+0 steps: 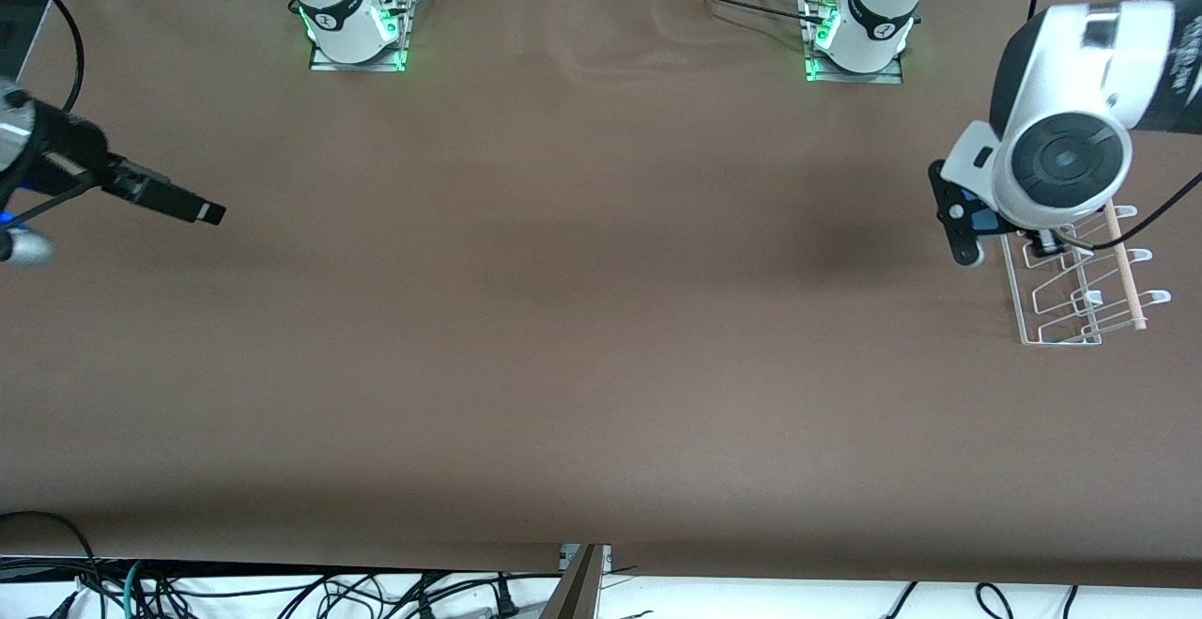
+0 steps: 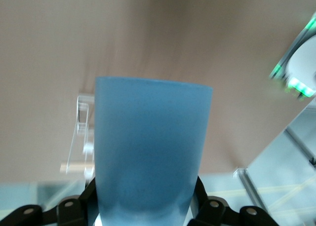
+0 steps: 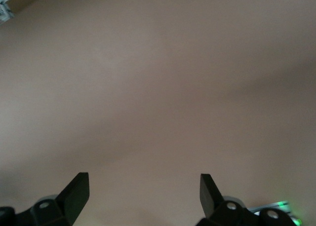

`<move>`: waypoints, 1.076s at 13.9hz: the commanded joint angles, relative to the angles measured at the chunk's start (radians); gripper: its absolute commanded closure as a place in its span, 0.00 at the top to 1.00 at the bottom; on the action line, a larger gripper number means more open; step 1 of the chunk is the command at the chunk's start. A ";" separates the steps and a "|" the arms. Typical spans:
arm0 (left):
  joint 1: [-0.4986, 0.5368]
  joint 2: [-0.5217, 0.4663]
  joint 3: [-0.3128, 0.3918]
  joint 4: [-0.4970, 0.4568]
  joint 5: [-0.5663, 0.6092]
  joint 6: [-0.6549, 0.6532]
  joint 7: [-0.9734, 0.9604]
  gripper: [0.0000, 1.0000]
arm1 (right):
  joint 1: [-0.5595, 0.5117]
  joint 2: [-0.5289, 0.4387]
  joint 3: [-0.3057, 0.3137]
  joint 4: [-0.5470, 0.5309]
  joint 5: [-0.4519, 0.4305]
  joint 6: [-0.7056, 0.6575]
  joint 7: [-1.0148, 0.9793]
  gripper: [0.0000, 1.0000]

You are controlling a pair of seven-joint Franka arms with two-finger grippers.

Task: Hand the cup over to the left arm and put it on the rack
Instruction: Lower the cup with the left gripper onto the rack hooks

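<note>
The light-blue cup (image 2: 153, 152) sits between the black fingers (image 2: 87, 192) of my left gripper (image 2: 145, 186), which is shut on it. In the front view the left gripper (image 1: 981, 224) hangs over the end of the white wire rack (image 1: 1061, 304) nearest the arm bases, and only a sliver of the cup (image 1: 986, 219) shows under the white hand. The rack (image 2: 81, 132) with its wooden rod (image 2: 73, 168) also shows past the cup in the left wrist view. My right gripper (image 1: 192, 208) is open and empty (image 3: 143, 186) over bare table at the right arm's end.
The brown table (image 1: 582, 318) spreads between the two arms. The rack's wooden rod (image 1: 1125, 267) runs along its side toward the table's end. The arm bases (image 1: 357, 23) stand with green lights along the table's edge. Cables (image 1: 282, 591) hang below the near edge.
</note>
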 commanded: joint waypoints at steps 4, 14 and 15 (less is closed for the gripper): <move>-0.022 0.040 -0.016 -0.282 0.443 -0.129 -0.265 0.00 | -0.034 -0.219 0.075 -0.333 -0.184 0.106 -0.207 0.98; 0.199 0.027 -0.019 -0.555 0.756 0.145 -0.538 0.00 | -0.085 -0.193 0.121 -0.327 -0.206 0.200 -0.298 0.99; 0.198 0.033 -0.019 -0.566 0.765 0.157 -0.575 0.00 | -0.087 -0.191 0.118 -0.316 -0.151 0.179 -0.299 0.99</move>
